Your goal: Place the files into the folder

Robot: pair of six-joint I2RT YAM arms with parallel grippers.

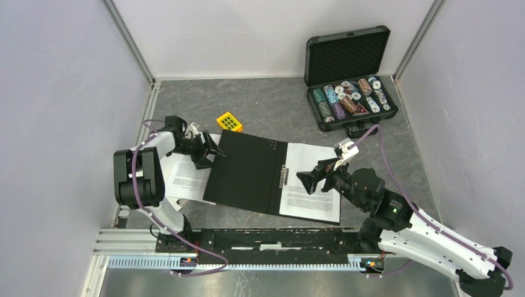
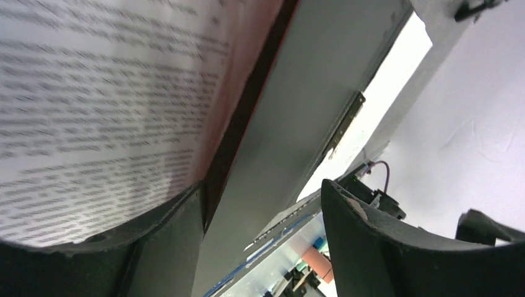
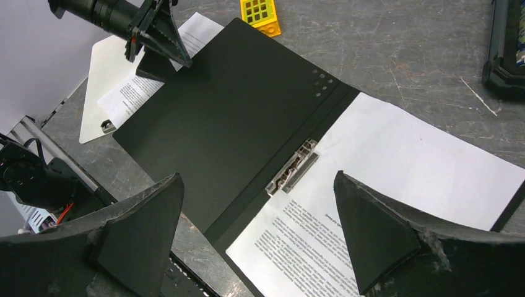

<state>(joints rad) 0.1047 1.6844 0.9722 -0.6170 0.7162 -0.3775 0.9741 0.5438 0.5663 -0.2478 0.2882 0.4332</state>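
The folder [image 1: 247, 173] lies open and flat, black inside up, with a metal clip [image 1: 285, 175] at the spine. One printed file [image 1: 312, 182] lies on its right half. A second printed file [image 1: 186, 176] lies left of the folder, partly under its left cover. My left gripper [image 1: 209, 148] is open at the left cover's far-left edge. In the left wrist view that edge, red underneath [image 2: 247, 80], runs between the jaws of the left gripper [image 2: 263, 185] above the printed file [image 2: 93, 111]. My right gripper [image 1: 317, 176] is open and empty above the file [image 3: 402, 167] by the clip [image 3: 291, 168].
A white clipboard [image 1: 179, 203] lies under the left file. A yellow block [image 1: 229, 121] sits behind the folder. An open black case of poker chips [image 1: 350, 93] stands at the back right. Walls close in the left, back and right sides.
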